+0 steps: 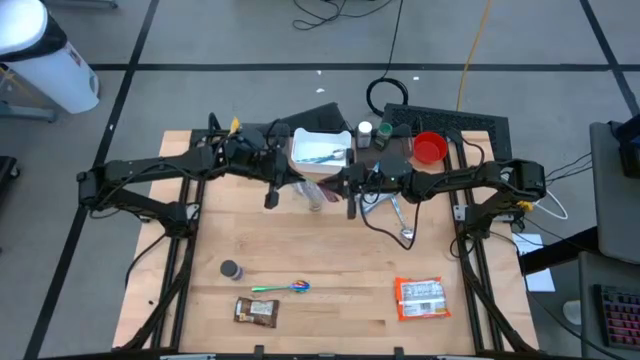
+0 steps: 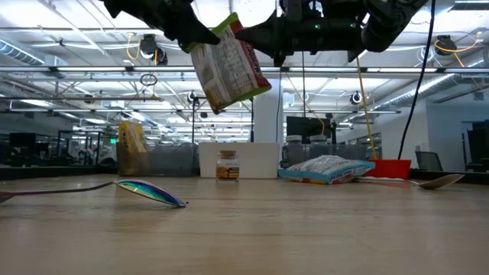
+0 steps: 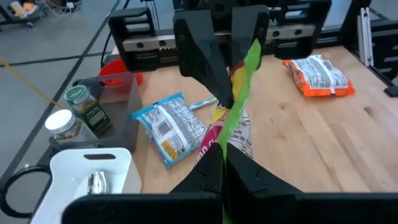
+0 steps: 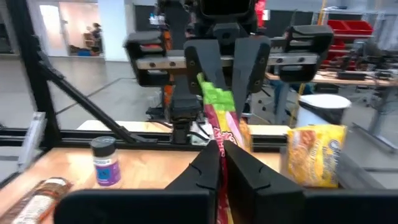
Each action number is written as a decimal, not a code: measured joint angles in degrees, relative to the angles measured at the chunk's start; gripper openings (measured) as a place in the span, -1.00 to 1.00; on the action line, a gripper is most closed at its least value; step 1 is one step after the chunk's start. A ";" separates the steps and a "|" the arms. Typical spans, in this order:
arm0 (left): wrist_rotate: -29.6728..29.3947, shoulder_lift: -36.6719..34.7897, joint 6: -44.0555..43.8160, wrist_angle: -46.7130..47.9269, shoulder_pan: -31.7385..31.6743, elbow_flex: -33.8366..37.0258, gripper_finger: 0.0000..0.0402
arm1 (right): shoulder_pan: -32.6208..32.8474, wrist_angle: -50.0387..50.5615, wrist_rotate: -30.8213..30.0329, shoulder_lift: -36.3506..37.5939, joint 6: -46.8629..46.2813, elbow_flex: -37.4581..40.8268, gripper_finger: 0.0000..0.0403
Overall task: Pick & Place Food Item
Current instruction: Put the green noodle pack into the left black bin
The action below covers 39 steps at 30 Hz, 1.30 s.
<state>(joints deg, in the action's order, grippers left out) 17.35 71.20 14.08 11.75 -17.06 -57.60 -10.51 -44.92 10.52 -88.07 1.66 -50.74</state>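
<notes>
- A robotics lab is showing: an open industrial hall with exposed ceiling trusses is stretching across the low view's upper half.
- Black cables are trailing over grey taped floor, top centre.

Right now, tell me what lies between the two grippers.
A snack pouch, pinched by the left gripper and the right gripper; the low view shows it best.

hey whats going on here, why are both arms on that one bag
Both arms hold one snack bag in the air above the middle of the table. The left gripper and the right gripper each have their jaws shut on an edge of it, from opposite sides. It looks like a handover or a joint grip.
</notes>
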 joint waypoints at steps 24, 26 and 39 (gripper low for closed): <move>-4.38 -0.23 -18.74 -11.34 -1.76 -0.02 -0.06 | -0.01 4.45 -11.32 0.92 8.50 0.02 -1.00; -4.38 -0.55 -23.24 -12.65 -2.48 -0.02 0.03 | 0.13 7.68 -15.13 1.82 11.03 0.04 -1.00; -2.34 3.51 -56.78 -16.73 -7.50 -0.04 0.20 | 7.91 12.69 -50.73 3.72 45.34 0.07 -1.00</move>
<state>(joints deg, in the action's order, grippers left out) 15.02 74.70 -42.70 -4.98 -24.56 -57.65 -2.60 -32.23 -40.21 -84.36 47.00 -50.68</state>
